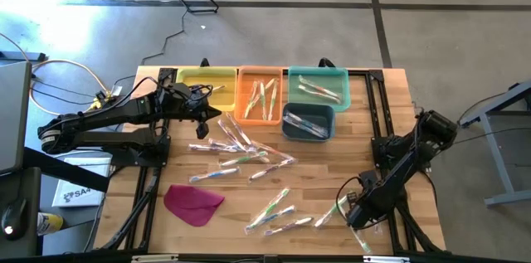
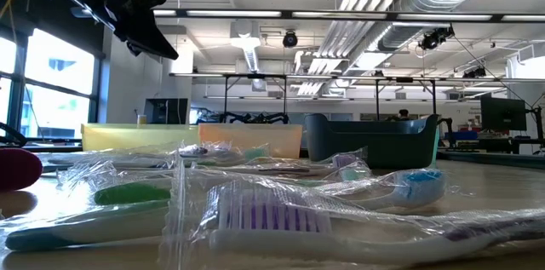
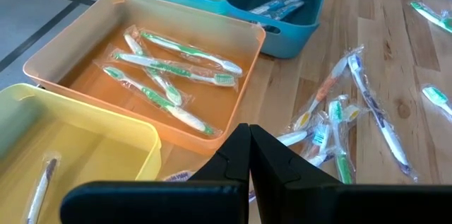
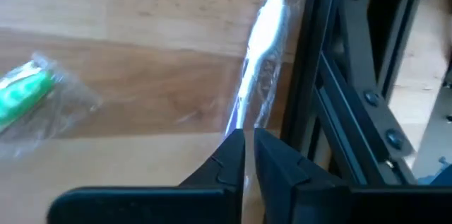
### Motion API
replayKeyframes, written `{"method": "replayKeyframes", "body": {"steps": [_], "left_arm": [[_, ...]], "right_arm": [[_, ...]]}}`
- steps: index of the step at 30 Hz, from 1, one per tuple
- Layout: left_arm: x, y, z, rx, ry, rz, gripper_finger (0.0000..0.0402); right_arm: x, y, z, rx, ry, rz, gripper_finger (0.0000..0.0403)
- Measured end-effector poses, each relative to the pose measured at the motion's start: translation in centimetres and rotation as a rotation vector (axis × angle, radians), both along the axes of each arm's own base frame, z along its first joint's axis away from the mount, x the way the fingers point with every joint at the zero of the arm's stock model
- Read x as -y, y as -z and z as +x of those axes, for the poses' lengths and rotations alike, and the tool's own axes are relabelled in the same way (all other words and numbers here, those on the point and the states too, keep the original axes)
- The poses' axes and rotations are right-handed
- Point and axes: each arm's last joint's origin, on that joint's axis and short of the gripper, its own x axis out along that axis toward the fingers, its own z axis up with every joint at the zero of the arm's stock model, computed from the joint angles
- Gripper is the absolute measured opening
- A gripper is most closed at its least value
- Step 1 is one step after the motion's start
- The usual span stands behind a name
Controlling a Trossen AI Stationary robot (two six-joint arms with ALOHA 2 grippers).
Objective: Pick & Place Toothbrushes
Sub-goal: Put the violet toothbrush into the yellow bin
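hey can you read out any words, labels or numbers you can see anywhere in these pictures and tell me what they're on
"SA": partial dark lettering on a white box on the floor left of the table; the rest is too blurred to read.
Toothbrush wrappers: no readable print.
Bins: no labels visible.

1. Bright, even light falls on the wooden table (image 1: 382,130) from ceiling strip lights (image 2: 255,14); shadows stay soft.
2. Glare streaks the clear toothbrush wrappers (image 2: 281,210).
3. The right wrist view is blurred; the low view's foreground is soft.
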Motion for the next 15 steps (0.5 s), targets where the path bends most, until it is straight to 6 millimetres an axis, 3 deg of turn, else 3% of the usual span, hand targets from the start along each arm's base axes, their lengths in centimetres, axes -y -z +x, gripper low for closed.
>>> {"method": "replayKeyframes", "body": {"steps": [15], "left_arm": [[0.0, 0.0, 0.0, 0.0, 0.0, 0.0, 0.0]], "right_arm": [[0.6, 1.4, -0.7, -0.055, 0.03, 0.042, 0.0002]]}}
